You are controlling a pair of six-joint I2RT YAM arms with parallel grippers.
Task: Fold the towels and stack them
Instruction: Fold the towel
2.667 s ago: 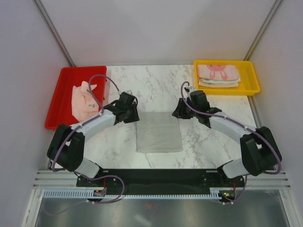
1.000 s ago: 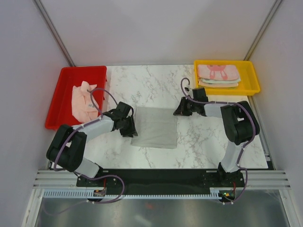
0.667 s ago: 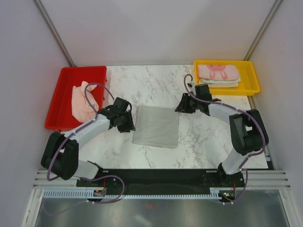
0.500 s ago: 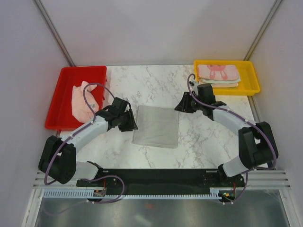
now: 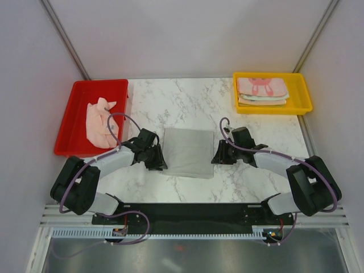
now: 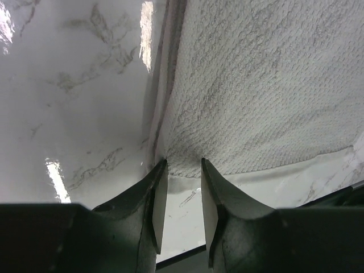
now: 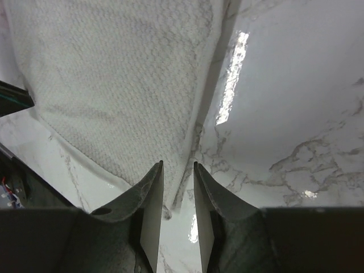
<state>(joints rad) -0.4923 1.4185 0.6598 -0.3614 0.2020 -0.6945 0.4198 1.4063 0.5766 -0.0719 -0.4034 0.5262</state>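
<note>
A pale grey-green towel lies folded flat in the middle of the marble table. My left gripper is open at its near left corner; in the left wrist view the towel's edge lies just past the fingertips. My right gripper is open at the near right corner; in the right wrist view the towel's corner lies between the tips. A crumpled pink towel lies in the red tray. Folded towels, a pink one on top, are stacked in the yellow tray.
The red tray stands at the far left and the yellow tray at the far right. Grey walls close in the table on both sides and at the back. The arms' black base bar runs along the near edge.
Both grippers have moved from beside the towel's far part down to its near corners, both about equally far. The towel has stayed in place since a second ago.
</note>
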